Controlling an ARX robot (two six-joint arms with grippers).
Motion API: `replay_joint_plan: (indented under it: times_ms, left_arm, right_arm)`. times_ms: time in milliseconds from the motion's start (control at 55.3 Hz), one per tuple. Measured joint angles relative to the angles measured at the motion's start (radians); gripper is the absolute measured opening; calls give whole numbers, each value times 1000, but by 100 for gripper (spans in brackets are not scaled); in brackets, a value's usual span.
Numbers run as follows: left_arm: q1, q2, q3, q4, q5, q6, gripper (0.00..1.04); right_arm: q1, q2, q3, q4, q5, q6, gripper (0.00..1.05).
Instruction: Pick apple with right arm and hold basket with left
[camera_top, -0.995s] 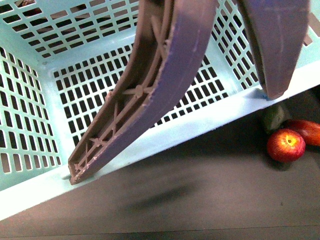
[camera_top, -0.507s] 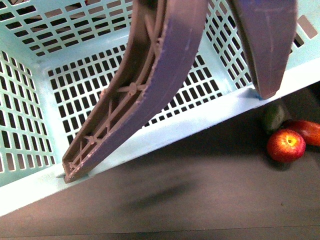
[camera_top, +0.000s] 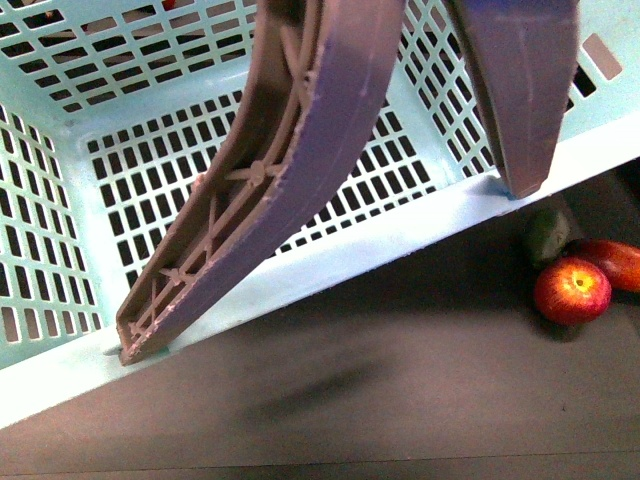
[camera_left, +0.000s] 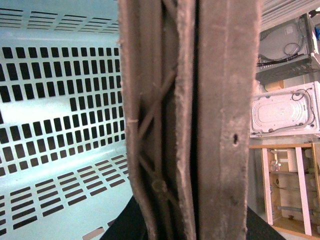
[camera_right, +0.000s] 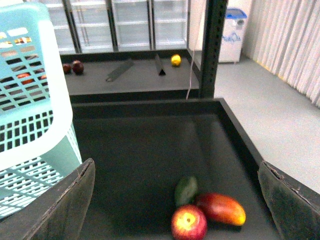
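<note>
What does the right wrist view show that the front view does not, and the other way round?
Only the right wrist view: the open right gripper and a yellow fruit on a farther platform. Only the front view: the brown handles raised over the inside of the basket. Both: the basket, the apple next to the elongated red fruit, and the green fruit beside them on the dark surface.

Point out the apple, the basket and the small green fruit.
apple (camera_top: 572, 290), front view, centre of its red face
basket (camera_top: 400, 243), front view, its near rim
small green fruit (camera_right: 186, 190), right wrist view, its middle
</note>
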Motion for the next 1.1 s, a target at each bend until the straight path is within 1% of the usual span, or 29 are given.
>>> replay_joint_plan:
  times_ms: [36, 54, 90, 127, 163, 235, 271, 326, 380, 434, 543, 651, 724, 814, 1049, 1104]
  left_arm:
    - [0, 0, 0, 0, 0, 1, 17]
    - [0, 0, 0, 0, 0, 0, 17]
    - [0, 0, 0, 0, 1, -2, 17]
    - [-1, 0, 0, 1, 1, -1, 17]
    - [-2, 0, 0, 1, 2, 3, 17]
    - [-2, 0, 0, 1, 2, 0, 17]
    - [-2, 0, 0, 1, 0, 0, 17]
    - [-2, 0, 0, 1, -3, 3, 17]
    - [-2, 0, 0, 1, -2, 3, 17]
    - [-2, 0, 0, 1, 0, 3, 17]
    - [-2, 0, 0, 1, 0, 3, 17]
    - [-2, 0, 0, 1, 0, 3, 17]
    - [-2, 0, 0, 1, 1, 3, 17]
    - [-2, 0, 0, 1, 0, 3, 17]
    - [-2, 0, 0, 1, 0, 3, 17]
    - [-2, 0, 0, 1, 0, 3, 17]
  right_arm:
    - [10, 79, 53, -121, 45, 51, 96]
    - [8, 139, 84, -192, 54, 85, 96]
    - [-2, 225, 122, -277, 49, 127, 96]
    - [-13, 297, 137, -325, 42, 146, 96]
    - [-28, 376, 137, -328, 26, 161, 96]
    - [-64, 490, 135, -259, 11, 152, 96]
    - [-86, 555, 135, -198, -3, 132, 96]
    - [-127, 688, 139, -74, -36, 95, 96]
    - [-171, 862, 158, 67, -98, 56, 96]
    - [-195, 980, 179, 154, -131, 38, 96]
    - [-221, 1253, 252, 333, -129, -5, 96]
    - [-222, 1503, 342, 442, -114, -20, 96]
    - [-205, 1678, 420, 474, -86, -17, 96]
    - [-174, 1829, 518, 487, -62, -3, 96]
    - [-134, 2035, 706, 476, 11, -2, 96]
    - [-124, 2074, 737, 468, 13, 5, 96]
